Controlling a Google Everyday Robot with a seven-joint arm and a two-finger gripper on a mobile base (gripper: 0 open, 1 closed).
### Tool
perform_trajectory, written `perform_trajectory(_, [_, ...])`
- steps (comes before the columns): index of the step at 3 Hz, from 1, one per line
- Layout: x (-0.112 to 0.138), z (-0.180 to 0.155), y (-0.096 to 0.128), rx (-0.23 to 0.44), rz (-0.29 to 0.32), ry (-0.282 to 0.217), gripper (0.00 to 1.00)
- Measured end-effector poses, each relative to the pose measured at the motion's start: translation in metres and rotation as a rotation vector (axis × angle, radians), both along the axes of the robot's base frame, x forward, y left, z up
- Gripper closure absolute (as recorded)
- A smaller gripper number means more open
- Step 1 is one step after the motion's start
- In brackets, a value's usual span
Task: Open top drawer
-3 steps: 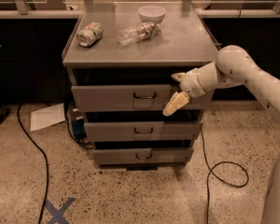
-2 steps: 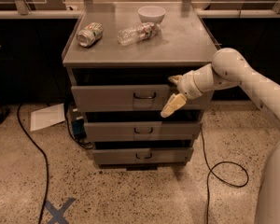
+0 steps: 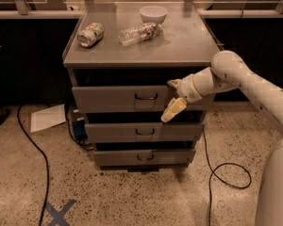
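Pincer (image 3: 168, 101) spread, rt of grey top drawer (image 3: 108, 99) wire handle (image 3: 146, 97).

Arm (image 3: 236, 74) in from R; claw (image 3: 173, 98) center-frame, fingers (image 3: 173, 110) prob. spread.

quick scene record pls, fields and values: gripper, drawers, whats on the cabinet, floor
gripper: open, holding nothing, in front of the top drawer, just right of its handle
handle: not gripped
lower drawers: two, shallower fronts
cabinet top: crushed can, plastic bottle on its side, white bowl
floor: cables, paper sheet, blue tape cross
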State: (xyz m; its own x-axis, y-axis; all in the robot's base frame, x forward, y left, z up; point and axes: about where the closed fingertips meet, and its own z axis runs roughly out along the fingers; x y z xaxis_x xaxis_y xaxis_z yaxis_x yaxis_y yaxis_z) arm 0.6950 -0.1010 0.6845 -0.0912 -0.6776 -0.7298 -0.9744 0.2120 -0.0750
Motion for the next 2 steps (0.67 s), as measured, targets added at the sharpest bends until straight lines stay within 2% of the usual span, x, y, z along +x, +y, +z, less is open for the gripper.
perform_trajectory(2, [0.021, -0.002, 0.005, -0.019, 0.009, -0.013, 0.0])
